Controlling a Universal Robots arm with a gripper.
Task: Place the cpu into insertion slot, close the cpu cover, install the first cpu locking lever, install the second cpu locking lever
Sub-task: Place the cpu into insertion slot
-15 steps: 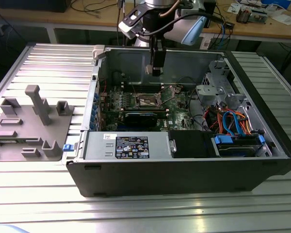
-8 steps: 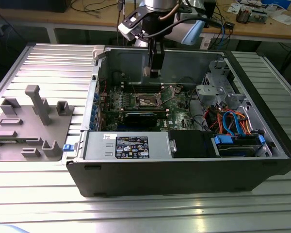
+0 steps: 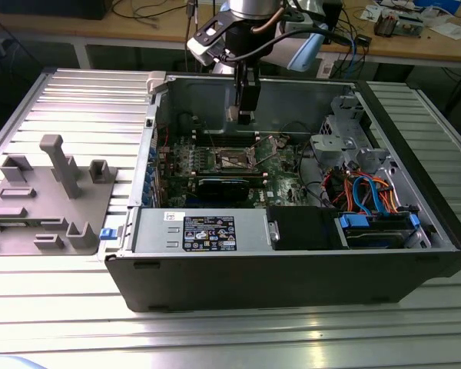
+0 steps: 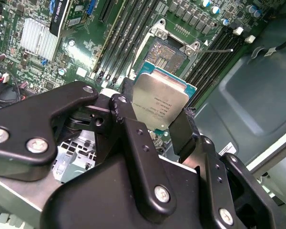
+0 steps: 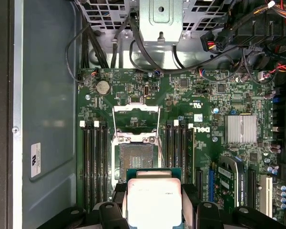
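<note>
Above insertion slot (image 5: 133, 160), cpu (image 5: 153, 202) pinched between fingers (image 4: 183, 136), cpu cover (image 5: 136, 121) seemingly raised

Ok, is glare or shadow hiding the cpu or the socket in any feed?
First wrist view: the cpu top is washed out pale, the insertion slot evenly lit. Second wrist view: soft sheen on the cpu, no hard glare. Exterior view: slot dimmer inside the computer case; bright streaks on the table.

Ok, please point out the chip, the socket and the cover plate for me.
chip (image 5: 154, 201), first wrist view, middle of its metal top.
socket (image 5: 135, 160), first wrist view, its dark centre.
cover plate (image 5: 136, 109), first wrist view, one bar of its frame.
</note>
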